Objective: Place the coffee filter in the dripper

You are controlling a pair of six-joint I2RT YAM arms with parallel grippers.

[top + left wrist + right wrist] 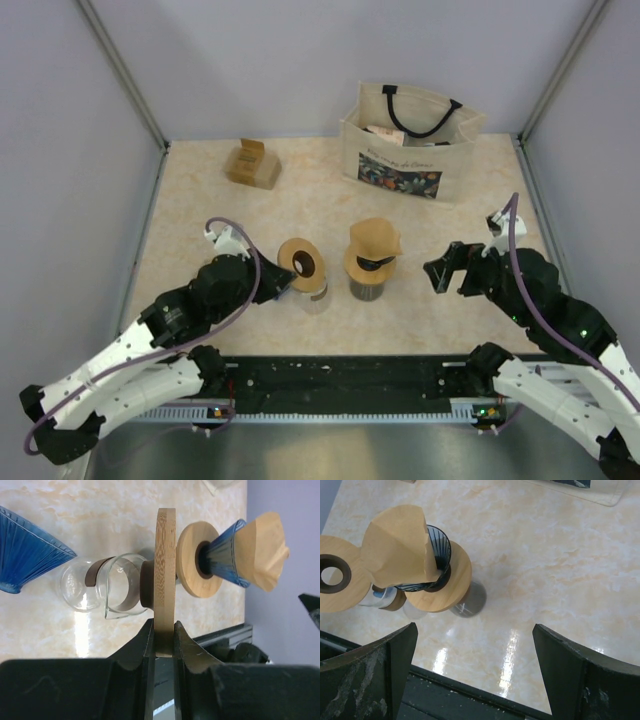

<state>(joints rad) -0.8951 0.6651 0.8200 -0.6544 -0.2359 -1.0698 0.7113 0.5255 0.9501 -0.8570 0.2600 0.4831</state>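
Note:
The brown paper coffee filter (374,238) (395,542) sits in the blue ribbed dripper (439,550) and sticks well out of its top. That dripper rests in a wooden ring (442,587) on a glass carafe (368,288) at mid-table. It also shows in the left wrist view, with the filter (267,547) in the blue dripper (225,555). My right gripper (442,272) (475,630) hangs open to its right, holding nothing. My left gripper (272,282) (164,629) is shut on the edge of a second wooden disc (165,570) (300,260), tilted over another glass carafe (107,587).
A blue ribbed glass cone (25,550) shows at the left edge of the left wrist view. A cloth tote bag (410,145) stands at the back right, a small cardboard box (252,163) at the back left. A black rail (340,380) runs along the near edge.

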